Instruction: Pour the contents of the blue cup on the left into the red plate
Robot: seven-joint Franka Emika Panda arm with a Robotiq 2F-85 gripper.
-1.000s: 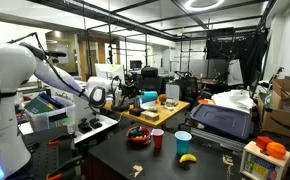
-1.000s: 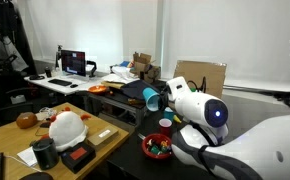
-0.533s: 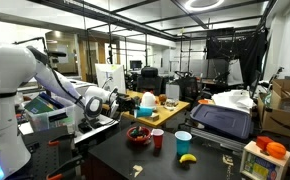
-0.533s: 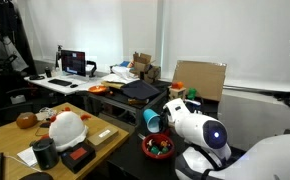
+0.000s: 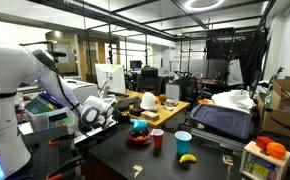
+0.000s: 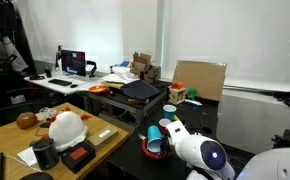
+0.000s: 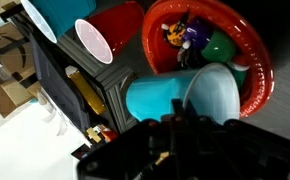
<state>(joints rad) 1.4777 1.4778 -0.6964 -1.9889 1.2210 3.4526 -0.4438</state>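
Note:
My gripper (image 7: pixel 173 122) is shut on the blue cup (image 7: pixel 170 97), which lies tipped on its side with its mouth over the red plate (image 7: pixel 260 70). The plate holds small toys, one purple and yellow, one green. In both exterior views the blue cup (image 5: pixel 138 126) (image 6: pixel 155 137) hangs just above the red plate (image 5: pixel 138 139) (image 6: pixel 151 152) on the dark table, with the gripper (image 5: pixel 120 115) behind it. I cannot see anything falling out of the cup.
A small red cup (image 5: pixel 157 138) (image 7: pixel 120 25) and a paler light-blue cup (image 5: pixel 183 142) stand right beside the plate. A banana (image 5: pixel 188 158) lies near the table front. A black case (image 5: pixel 223 120) (image 7: pixel 70 90) sits beyond them.
The arm has come down and carried the blue cup from up high to just over the red plate. The cup stays on its side in the gripper.

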